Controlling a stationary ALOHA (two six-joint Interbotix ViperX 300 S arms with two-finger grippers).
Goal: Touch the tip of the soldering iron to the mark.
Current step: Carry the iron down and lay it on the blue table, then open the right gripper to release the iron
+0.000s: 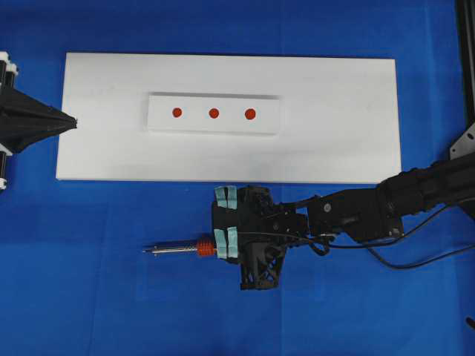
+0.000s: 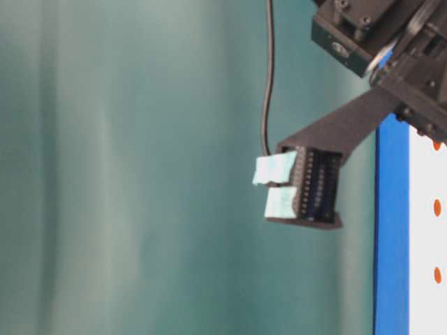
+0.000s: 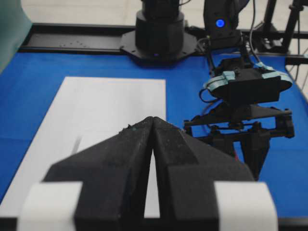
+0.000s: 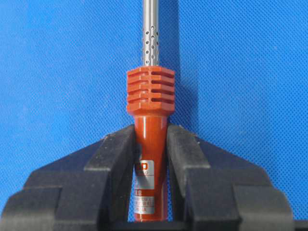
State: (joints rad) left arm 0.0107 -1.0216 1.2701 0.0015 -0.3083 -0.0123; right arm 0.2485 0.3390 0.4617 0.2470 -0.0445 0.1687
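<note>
The soldering iron (image 1: 182, 251) lies level over the blue cloth, in front of the white board, with its tip (image 1: 146, 251) pointing left. My right gripper (image 1: 217, 249) is shut on its red-orange handle, just behind the ribbed collar (image 4: 150, 91). In the right wrist view, both fingers press the handle (image 4: 150, 159) and the silver shaft runs out of the top of the frame. Three red marks (image 1: 214, 113) sit in a row on a raised white strip (image 1: 215, 127), well away from the tip. My left gripper (image 1: 73, 122) is shut on nothing at the board's left edge.
The white board (image 1: 326, 148) lies across the back of the blue cloth. A black cord (image 1: 415, 259) trails right beside my right arm (image 1: 371, 211). A black frame rail (image 1: 467, 67) stands at the far right. The right arm's base (image 3: 159, 33) faces the left wrist camera.
</note>
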